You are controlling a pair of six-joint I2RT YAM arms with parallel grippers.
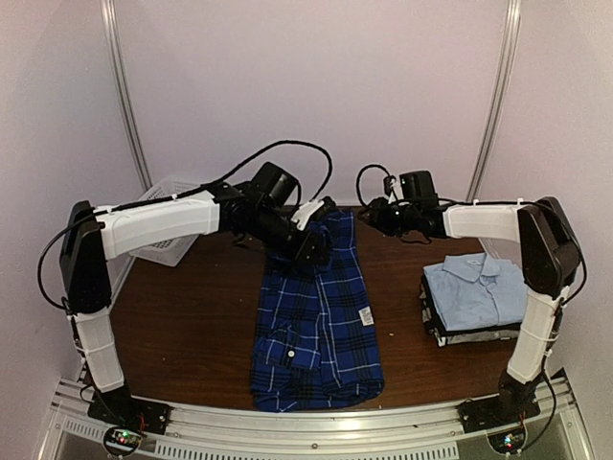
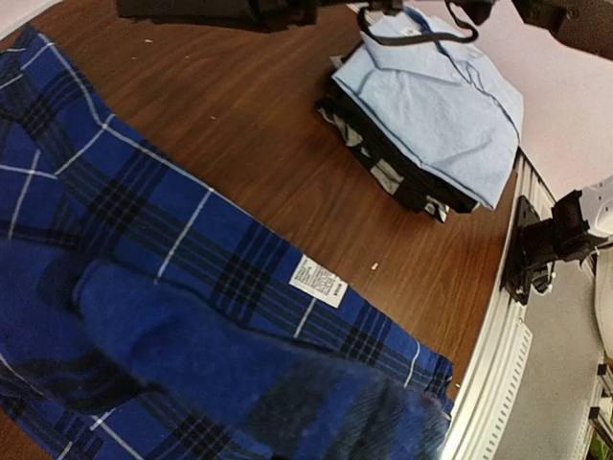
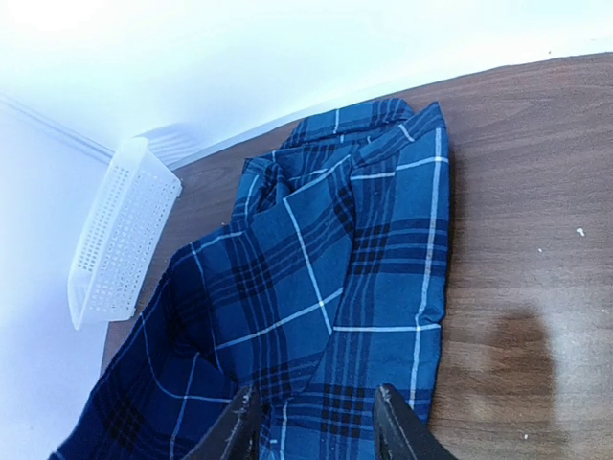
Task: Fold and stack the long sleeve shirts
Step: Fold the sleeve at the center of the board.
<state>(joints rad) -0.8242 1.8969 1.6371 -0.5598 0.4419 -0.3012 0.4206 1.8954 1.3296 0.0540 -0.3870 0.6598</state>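
Table (image 1: 192,316) of brown wood, biggest of all. Had a plaid shirt (image 1: 321,316), blue and black, laid long down the middle from far end to near edge, partly folded with a cuff on top. Had a stack of folded shirts (image 1: 450,324) off on the right side, well apart from the plaid one, with a light blue shirt (image 1: 479,283) on top. Kept a white basket (image 1: 168,225) at the far left corner. Found the left gripper (image 1: 314,251) over the far end of the plaid shirt, closed tight, with blue cloth bunched right up by it, so likely pinching that cloth, though with its fingers hidden. Found the right gripper (image 3: 316,426) just above that same far end, fingers (image 3: 400,431) apart, holding nothing. Spotted a tiny white tag (image 1: 365,315) near the shirt's right edge. Could go wrong from here: pulled by one side only, might twist and fold crooked; let go too soon, might flop open again; dragged too far right, might bump the stack.
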